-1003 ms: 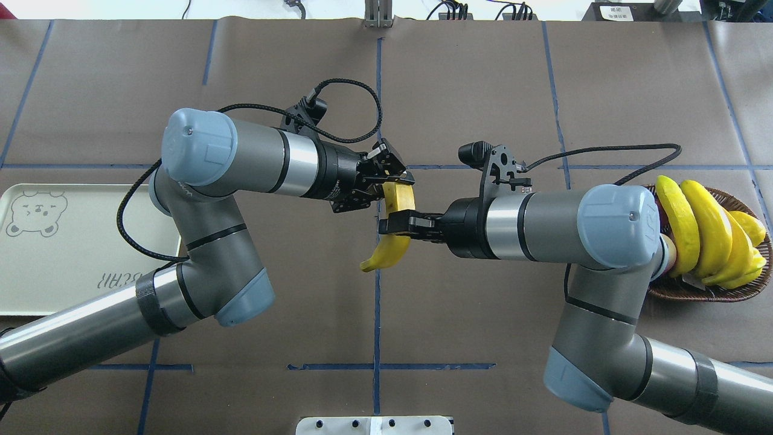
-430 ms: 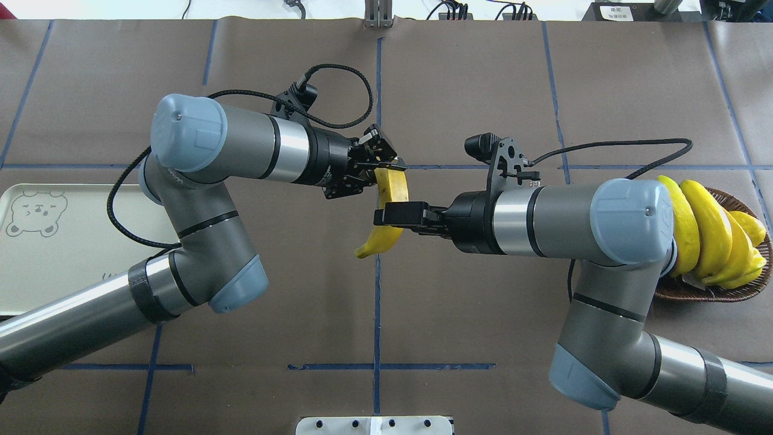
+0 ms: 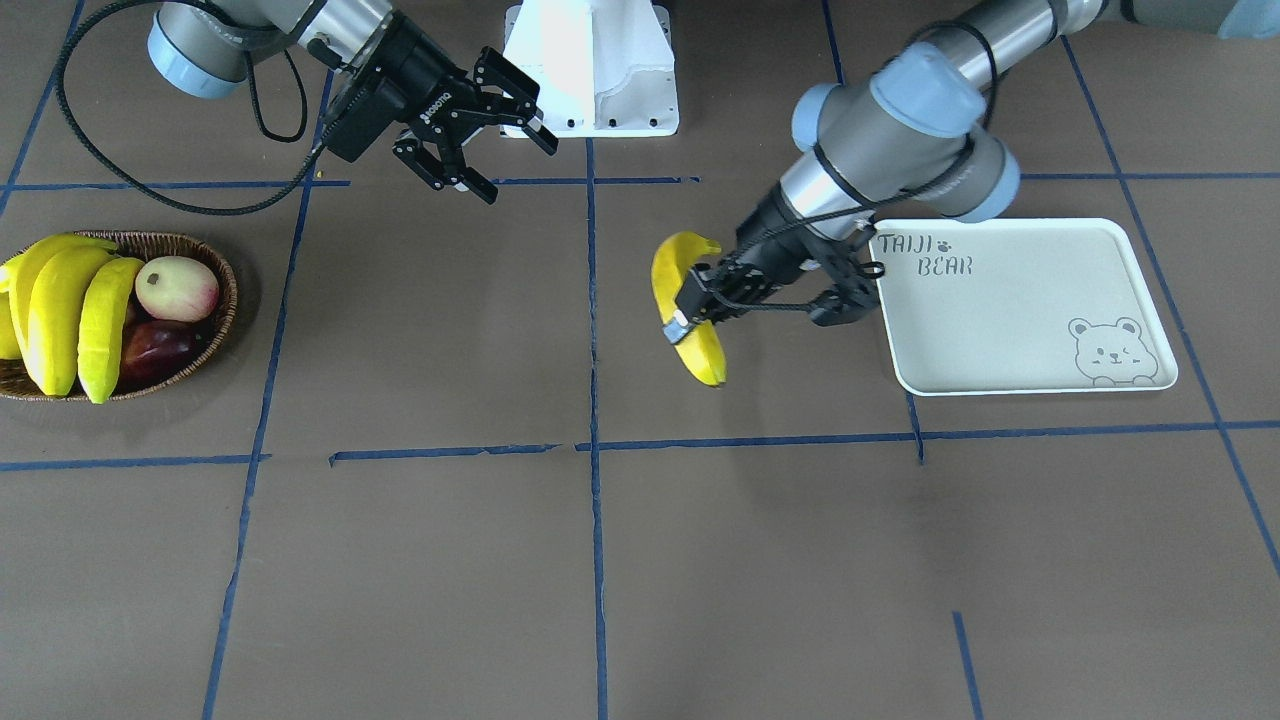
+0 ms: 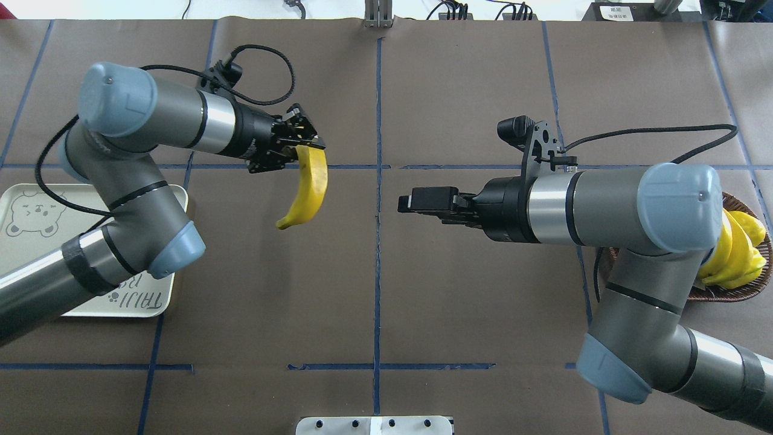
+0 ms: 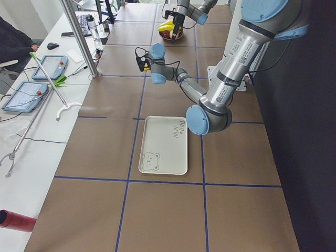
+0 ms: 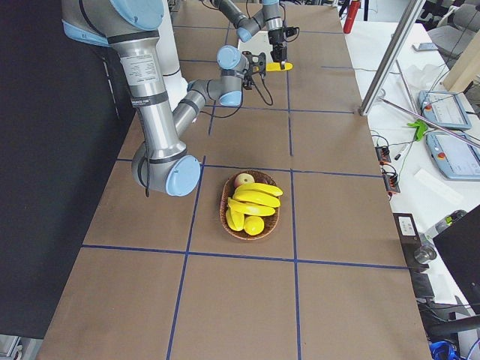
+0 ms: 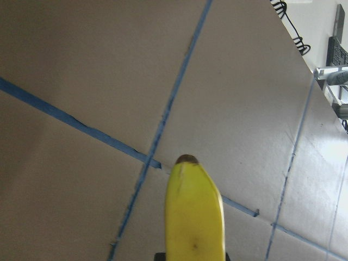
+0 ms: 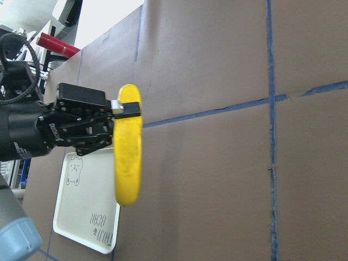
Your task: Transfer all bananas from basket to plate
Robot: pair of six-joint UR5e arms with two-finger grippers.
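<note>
My left gripper is shut on the top end of one yellow banana, which hangs in the air over the table between the centre line and the plate. From the front, the same banana hangs well short of the white plate's edge. My right gripper is open and holds nothing; it sits near the table's middle. More bananas lie in the wicker basket at the far right end of my side.
A pale apple-like fruit and a dark red fruit also lie in the basket. The white robot base stands at my edge of the table. Blue tape lines cross the brown table cover.
Both grippers held the banana at the centre line. The right gripper has let go and drawn back to the right. My left arm has carried the banana left, toward the plate.
</note>
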